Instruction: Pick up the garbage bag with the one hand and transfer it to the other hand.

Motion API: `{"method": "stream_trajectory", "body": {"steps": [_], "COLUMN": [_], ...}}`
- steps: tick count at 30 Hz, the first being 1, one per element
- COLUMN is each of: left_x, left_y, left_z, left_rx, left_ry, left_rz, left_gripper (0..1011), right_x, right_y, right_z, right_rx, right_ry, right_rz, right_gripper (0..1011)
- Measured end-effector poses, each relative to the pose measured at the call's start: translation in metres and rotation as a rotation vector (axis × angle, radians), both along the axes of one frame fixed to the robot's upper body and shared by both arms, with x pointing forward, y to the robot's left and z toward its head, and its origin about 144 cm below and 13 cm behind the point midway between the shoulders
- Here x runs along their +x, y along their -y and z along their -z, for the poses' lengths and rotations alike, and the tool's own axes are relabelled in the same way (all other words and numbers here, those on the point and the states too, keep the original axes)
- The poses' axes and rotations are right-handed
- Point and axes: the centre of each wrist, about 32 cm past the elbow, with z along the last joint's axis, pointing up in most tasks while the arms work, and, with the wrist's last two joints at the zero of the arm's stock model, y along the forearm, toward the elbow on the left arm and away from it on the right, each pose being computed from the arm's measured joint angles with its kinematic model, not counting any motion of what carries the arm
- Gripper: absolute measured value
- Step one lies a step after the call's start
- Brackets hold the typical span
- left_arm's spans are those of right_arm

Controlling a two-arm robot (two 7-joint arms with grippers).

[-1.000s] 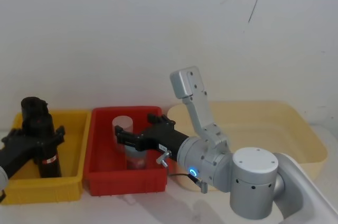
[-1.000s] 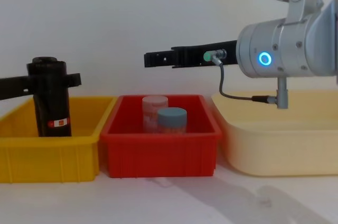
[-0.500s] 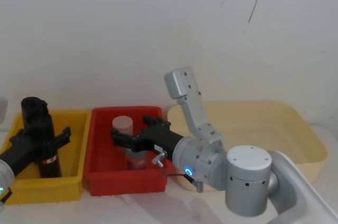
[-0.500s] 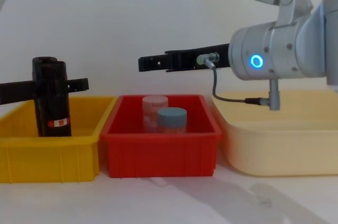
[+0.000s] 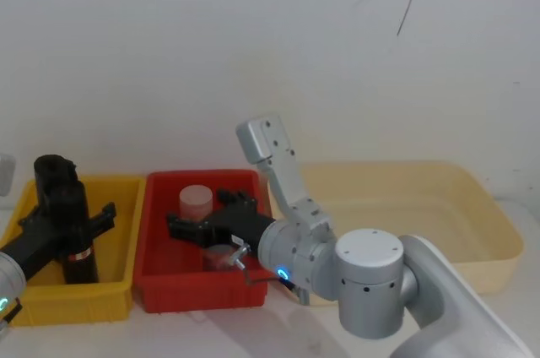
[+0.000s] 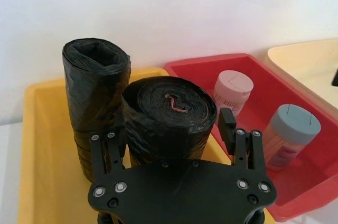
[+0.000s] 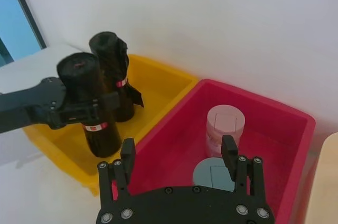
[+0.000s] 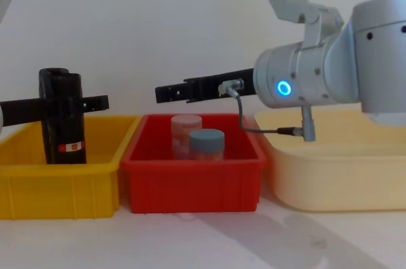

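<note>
The garbage bag (image 8: 66, 136), a tight black roll with a red-and-white label, stands upright in the yellow bin (image 8: 63, 186). In the left wrist view the garbage bag (image 6: 169, 113) sits between the fingers of my left gripper (image 6: 171, 129), which is open and straddles it closely near the top. My left gripper (image 5: 72, 214) reaches in from the left. Behind it stands another black roll (image 6: 95, 92) with a loose flap (image 7: 132, 97). My right gripper (image 8: 158, 94) hangs open above the red bin (image 8: 190, 183), its fingertips pointing toward the garbage bag (image 7: 92, 108).
The red bin holds a pink-lidded jar (image 8: 186, 123) and a grey-blue-lidded jar (image 8: 207, 142). A large beige tub (image 8: 330, 180) stands to the right. A white wall is close behind the bins.
My right arm has swung left, carrying its open gripper farther over the red bin toward the yellow one. My left gripper has slid farther forward around the garbage bag, which now stands straighter.
</note>
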Motion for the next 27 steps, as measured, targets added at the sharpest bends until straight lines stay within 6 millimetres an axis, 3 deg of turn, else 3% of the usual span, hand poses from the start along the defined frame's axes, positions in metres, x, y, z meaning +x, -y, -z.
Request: {"method": "stream_trajectory", "body": {"steps": [27], "left_x": [0.002], "left_y": [0.0], "left_z": [0.001], "left_rx": [0.0], "left_ry": [-0.003], "left_rz": [0.004], "left_gripper": [1002], "right_x": [0.031], "right_y": [0.012], "right_z": [0.01], "right_rx": [-0.124], "right_ry": [-0.036], "right_rz": [0.02], "right_gripper": [1000]}}
